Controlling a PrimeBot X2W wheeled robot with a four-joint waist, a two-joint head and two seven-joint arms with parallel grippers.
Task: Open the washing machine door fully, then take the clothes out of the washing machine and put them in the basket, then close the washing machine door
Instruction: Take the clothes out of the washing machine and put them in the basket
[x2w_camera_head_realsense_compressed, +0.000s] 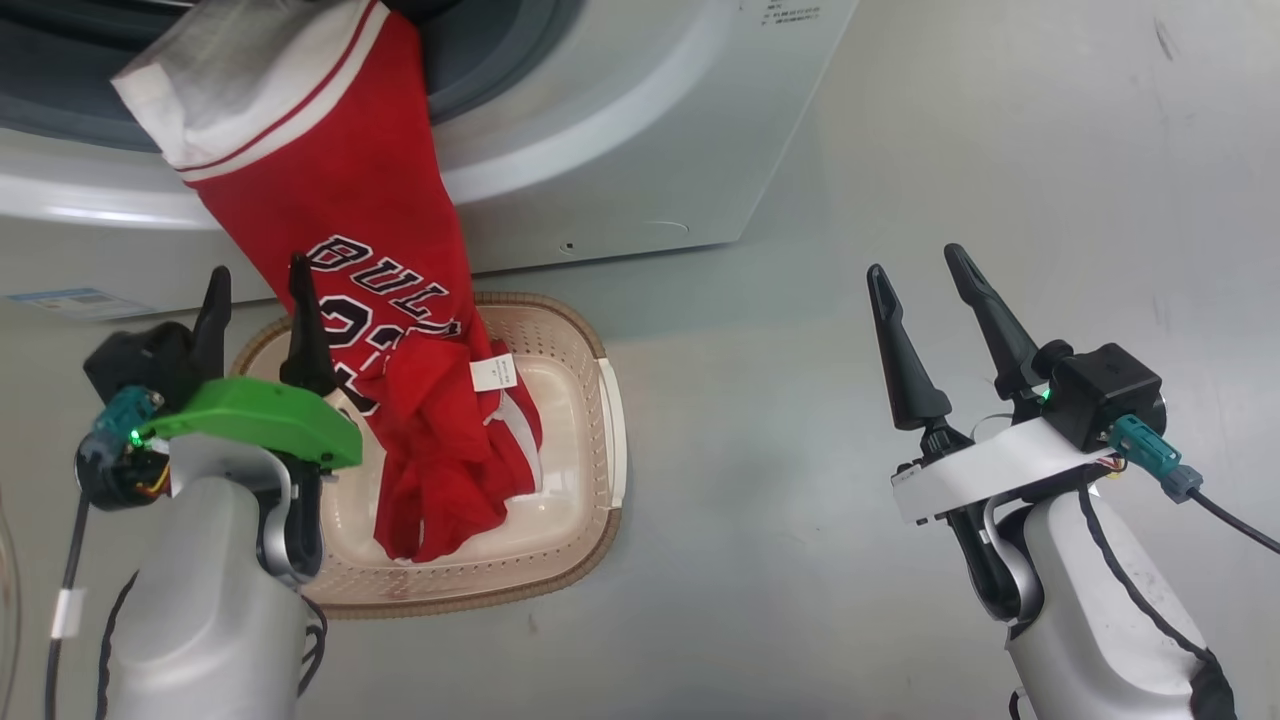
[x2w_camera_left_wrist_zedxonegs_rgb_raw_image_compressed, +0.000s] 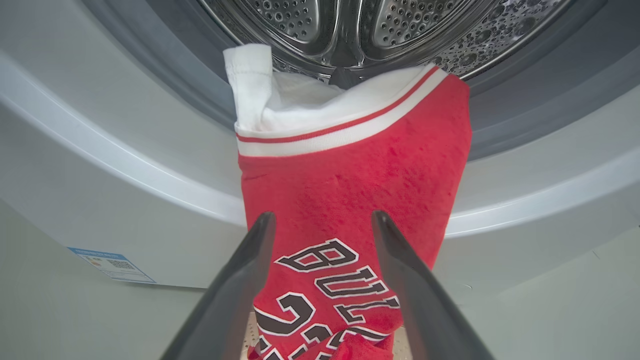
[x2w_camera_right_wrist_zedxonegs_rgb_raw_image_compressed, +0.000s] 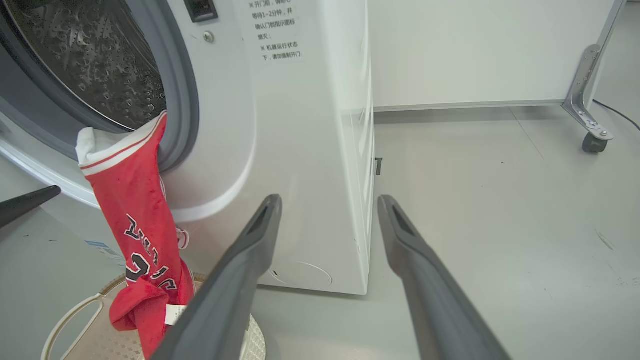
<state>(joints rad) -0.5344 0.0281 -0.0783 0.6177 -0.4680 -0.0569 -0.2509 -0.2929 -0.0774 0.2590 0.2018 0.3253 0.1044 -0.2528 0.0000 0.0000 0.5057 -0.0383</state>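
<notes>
Clothes (x2w_camera_head_realsense_compressed: 350, 230) hang from the washing machine (x2w_camera_head_realsense_compressed: 620, 130) mouth, lower end bunched in the basket (x2w_camera_head_realsense_compressed: 612, 430) below it. Left jaws and right jaws stand spread, empty. Best pinch the white hem (x2w_camera_left_wrist_zedxonegs_rgb_raw_image_compressed: 310, 125) at that mouth, then lower it.

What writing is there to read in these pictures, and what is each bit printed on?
"BUL", rest folded away: the clothes.
Number starting "2", below it, partly hidden.
"开门前…请勿强制开门": notice on the washing machine.
Blue label: too small.
White tag: too small.

grey floor (x2w_camera_right_wrist_zedxonegs_rgb_raw_image_compressed: 500, 200), white panel (x2w_camera_right_wrist_zedxonegs_rgb_raw_image_compressed: 475, 50), castor wheel (x2w_camera_right_wrist_zedxonegs_rgb_raw_image_compressed: 593, 143)
</notes>
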